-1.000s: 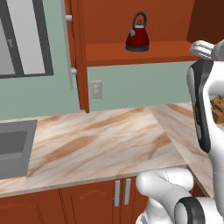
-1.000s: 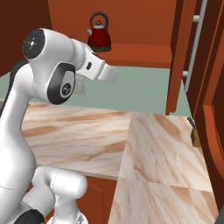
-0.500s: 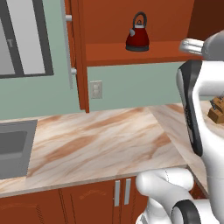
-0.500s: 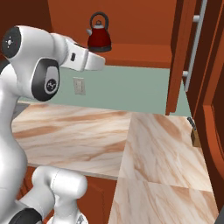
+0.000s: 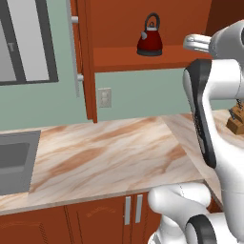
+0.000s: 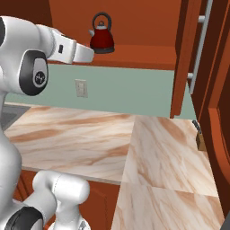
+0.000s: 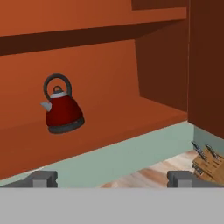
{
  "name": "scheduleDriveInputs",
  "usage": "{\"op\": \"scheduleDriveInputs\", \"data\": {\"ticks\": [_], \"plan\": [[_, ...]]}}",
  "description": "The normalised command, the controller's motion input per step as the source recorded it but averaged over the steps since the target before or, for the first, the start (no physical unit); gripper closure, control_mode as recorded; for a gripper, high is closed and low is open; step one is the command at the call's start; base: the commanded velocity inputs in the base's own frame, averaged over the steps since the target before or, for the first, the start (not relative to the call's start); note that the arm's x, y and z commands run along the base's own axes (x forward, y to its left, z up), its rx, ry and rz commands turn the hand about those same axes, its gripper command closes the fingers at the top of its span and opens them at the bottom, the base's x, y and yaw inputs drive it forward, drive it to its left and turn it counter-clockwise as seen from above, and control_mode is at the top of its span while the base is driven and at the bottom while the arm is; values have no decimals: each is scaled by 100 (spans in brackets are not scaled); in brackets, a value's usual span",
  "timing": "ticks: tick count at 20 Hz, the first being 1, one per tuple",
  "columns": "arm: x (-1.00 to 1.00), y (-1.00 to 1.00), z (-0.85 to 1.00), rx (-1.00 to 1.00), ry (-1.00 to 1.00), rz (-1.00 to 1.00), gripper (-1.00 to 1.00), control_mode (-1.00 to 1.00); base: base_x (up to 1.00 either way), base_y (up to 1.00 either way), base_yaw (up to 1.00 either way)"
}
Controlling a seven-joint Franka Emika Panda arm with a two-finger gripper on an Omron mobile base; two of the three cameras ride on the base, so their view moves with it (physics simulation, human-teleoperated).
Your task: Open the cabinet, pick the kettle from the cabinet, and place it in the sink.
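Reddish cabinet (image 5: 143, 59) doors hang open, so that step is done. We see the kettle (image 7: 62, 107) unpicked near the shelf's front edge, our gripper (image 7: 111, 179) wide open, empty; sink (image 5: 14, 162) placement remains.

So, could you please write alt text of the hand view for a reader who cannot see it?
A small dark red kettle with a black arched handle stands upright on the shelf of an open reddish-brown cabinet. The open gripper points toward it from a distance, its two fingertips wide apart and empty. A wooden knife block sits on the countertop at lower right.
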Motion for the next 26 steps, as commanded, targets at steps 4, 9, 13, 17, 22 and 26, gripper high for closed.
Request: {"op": "scheduleDriveInputs", "data": {"ticks": [4,9,13,17,22,26], "plan": [[2,37,20,0,0,16,-100,-100,0,0,0],[-2,33,-4,0,-5,24,-100,-100,0,0,0],[4,27,-12,0,-8,17,-100,-100,0,0,0],[17,29,-2,-3,-7,1,-100,-100,0,0,0],[26,22,2,-5,-3,0,-100,-100,0,0,0],[35,19,8,-10,0,0,-100,-100,0,0,0]]}}
